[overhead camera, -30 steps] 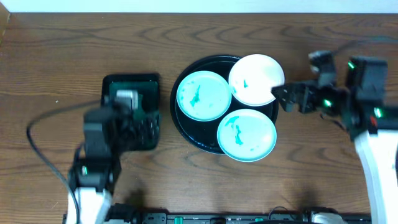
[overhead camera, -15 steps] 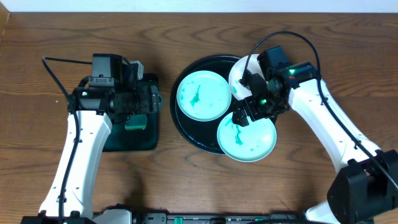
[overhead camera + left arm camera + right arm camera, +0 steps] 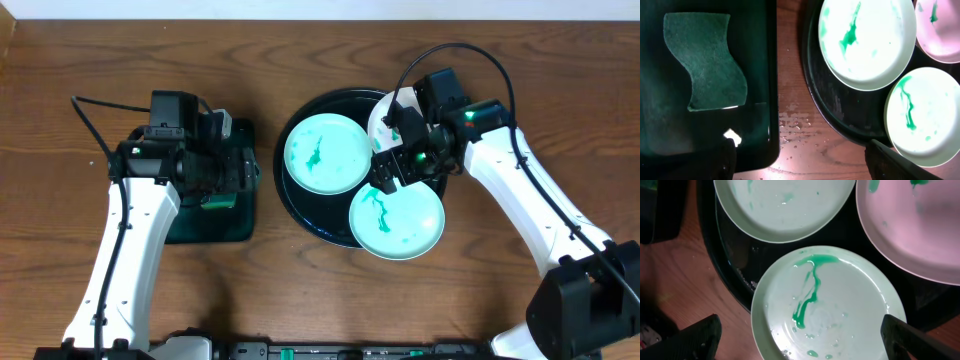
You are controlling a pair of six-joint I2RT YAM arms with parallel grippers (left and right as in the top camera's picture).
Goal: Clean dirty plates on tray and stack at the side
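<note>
Directly beneath the wide-open right tool (image 3: 801,337) lies a green-smeared mint plate (image 3: 840,305) on the tray (image 3: 726,250).

The left arm (image 3: 125,250) starts at the near left edge and reaches toward the far side. At the wrist it bends and points to the right. The left gripper (image 3: 240,172) at its end faces right and down. Its two fingers (image 3: 726,160) stand wide apart, with nothing held between them. The right arm (image 3: 530,215) starts at the near right corner and leans far and to the left in a long white slant. The right gripper (image 3: 388,150) points left and down, near the middle of the scene. Its fingers (image 3: 695,339) are spread wide too, and they grip nothing.
</note>
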